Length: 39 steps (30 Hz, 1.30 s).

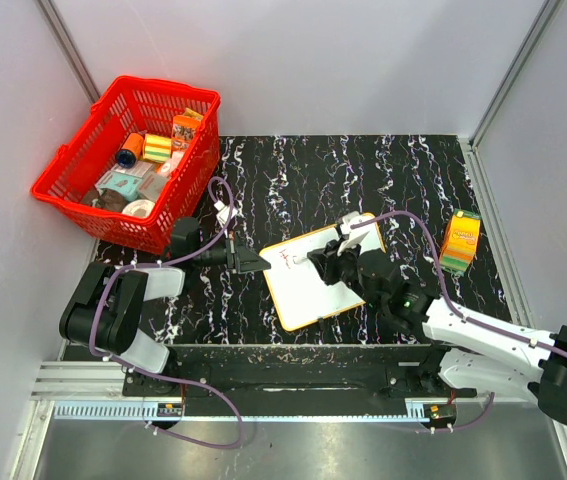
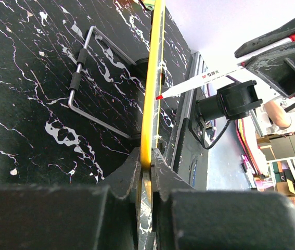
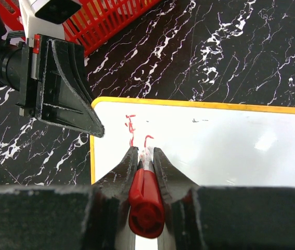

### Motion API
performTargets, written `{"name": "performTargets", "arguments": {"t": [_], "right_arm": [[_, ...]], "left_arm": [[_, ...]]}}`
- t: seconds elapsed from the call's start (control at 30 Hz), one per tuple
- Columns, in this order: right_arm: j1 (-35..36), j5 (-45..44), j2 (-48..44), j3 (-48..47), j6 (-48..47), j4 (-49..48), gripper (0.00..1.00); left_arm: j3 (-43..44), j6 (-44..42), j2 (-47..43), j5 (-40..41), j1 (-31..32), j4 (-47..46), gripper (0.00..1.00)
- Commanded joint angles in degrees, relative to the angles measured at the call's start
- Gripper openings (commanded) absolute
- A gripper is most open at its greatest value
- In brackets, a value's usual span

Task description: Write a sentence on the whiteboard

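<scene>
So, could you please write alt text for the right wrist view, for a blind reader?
The right gripper holds a red marker, its tip at the whiteboard, beside a few red strokes near the board's corner. The left gripper clamps the yellow-rimmed edge at that corner; a red basket shows at the top.

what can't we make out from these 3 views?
- Right wrist: the red lettering is only a few strokes, unreadable. In the top view it is too small.
- Right wrist: the marker tip sticks out past the right gripper fingers, but contact with the whiteboard is unclear.
- Left wrist: the left gripper holds the board edge-on, so its face is unseen.
- Top: the right arm covers part of the board.
- Top: labels in the basket are too small.
</scene>
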<state>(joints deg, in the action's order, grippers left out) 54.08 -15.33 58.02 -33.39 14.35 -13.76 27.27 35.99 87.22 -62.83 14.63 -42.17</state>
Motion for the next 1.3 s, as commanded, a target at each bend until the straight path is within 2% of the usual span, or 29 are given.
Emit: {"name": "performTargets", "arguments": {"t": [0.0,0.37,1.27], "right_arm": [[0.41,-1.62,-1.15,0.87,0.42,1.28,0.00],[0.32,-6.46,-0.71,-0.98,-1.08,-0.39,0.00],[0.32,-7.87,1.48,-2.82,-0.55,-3.99,0.00]], "left_arm": [[0.95,-5.14,-1.00,0.07,0.83,-1.86,0.00],[0.95,-5.31,-1.09,0.25,0.84,-1.77,0.00],[1.04,-5.67,-1.09,0.25,1.10,-1.07,0.00]]}}
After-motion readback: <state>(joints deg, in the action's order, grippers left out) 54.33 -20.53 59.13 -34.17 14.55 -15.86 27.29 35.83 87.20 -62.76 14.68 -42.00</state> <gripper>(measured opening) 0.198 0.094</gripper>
